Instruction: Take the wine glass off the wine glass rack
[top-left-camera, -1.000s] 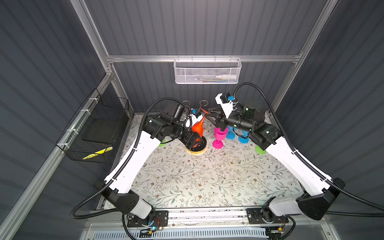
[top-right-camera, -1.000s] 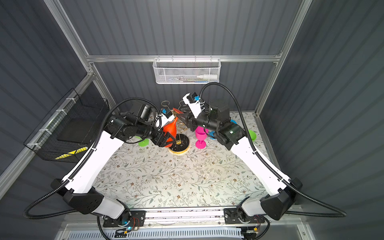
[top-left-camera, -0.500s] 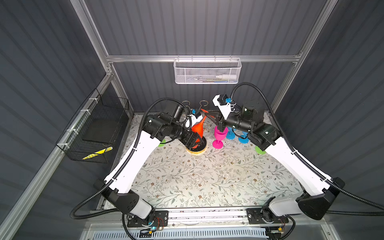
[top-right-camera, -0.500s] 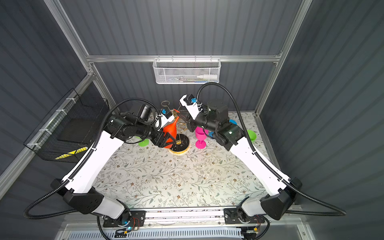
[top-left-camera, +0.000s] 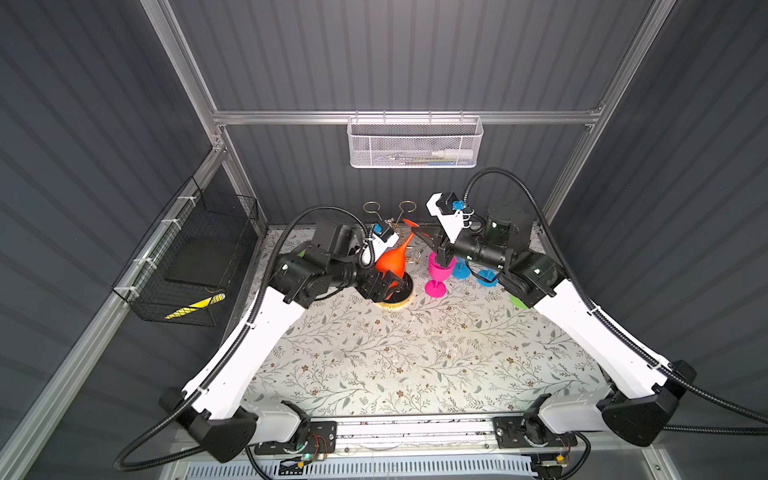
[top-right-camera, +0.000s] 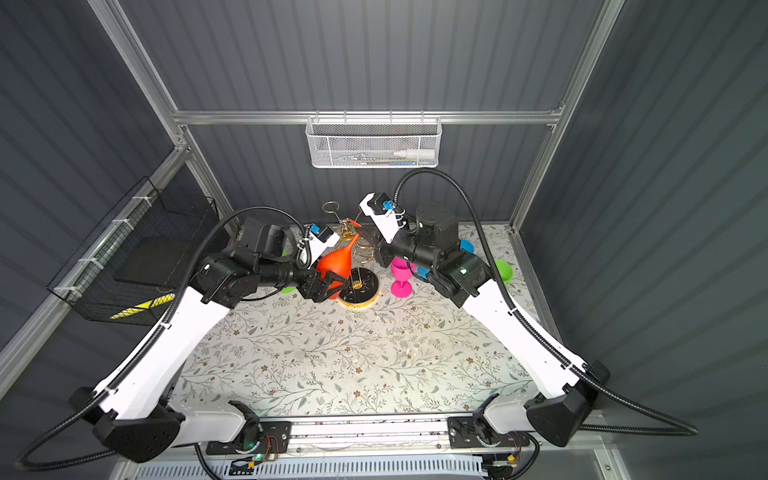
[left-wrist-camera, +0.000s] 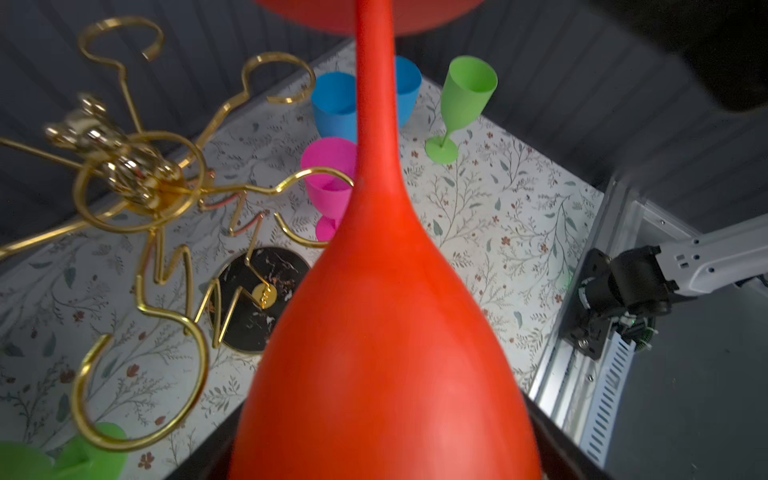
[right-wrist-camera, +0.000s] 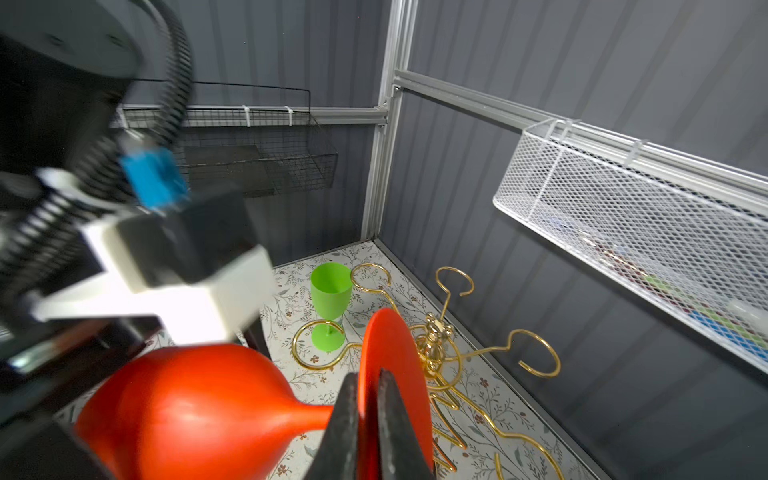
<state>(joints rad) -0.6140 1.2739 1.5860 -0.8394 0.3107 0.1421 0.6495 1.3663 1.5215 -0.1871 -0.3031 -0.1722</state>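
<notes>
An orange-red wine glass (top-left-camera: 388, 259) (top-right-camera: 334, 262) hangs tilted over the wine glass rack, stem pointing up and back. My left gripper (top-left-camera: 386, 286) (left-wrist-camera: 384, 457) has its jaws set wide around the bowl (left-wrist-camera: 386, 332), and no gap shows at either finger. My right gripper (top-left-camera: 422, 230) (right-wrist-camera: 368, 399) is shut on the glass's flat foot (right-wrist-camera: 395, 353), pinching its edge. The rack is a gold wire stand; its hub (left-wrist-camera: 137, 178) (right-wrist-camera: 434, 345) and ring arms show beside the glass. Its black marbled base (top-right-camera: 359, 291) (left-wrist-camera: 257, 299) stands on the floral mat just below the bowl.
A pink glass (top-left-camera: 438, 270), two blue glasses (top-left-camera: 461, 270) and a green one (top-left-camera: 517, 301) stand upright right of the rack. Another green glass (right-wrist-camera: 330, 291) stands at the back left. A white mesh basket (top-left-camera: 415, 143) hangs on the back wall, a black wire basket (top-left-camera: 195, 257) on the left wall.
My right gripper has closed on the glass's foot. The left gripper has stayed at the bowl.
</notes>
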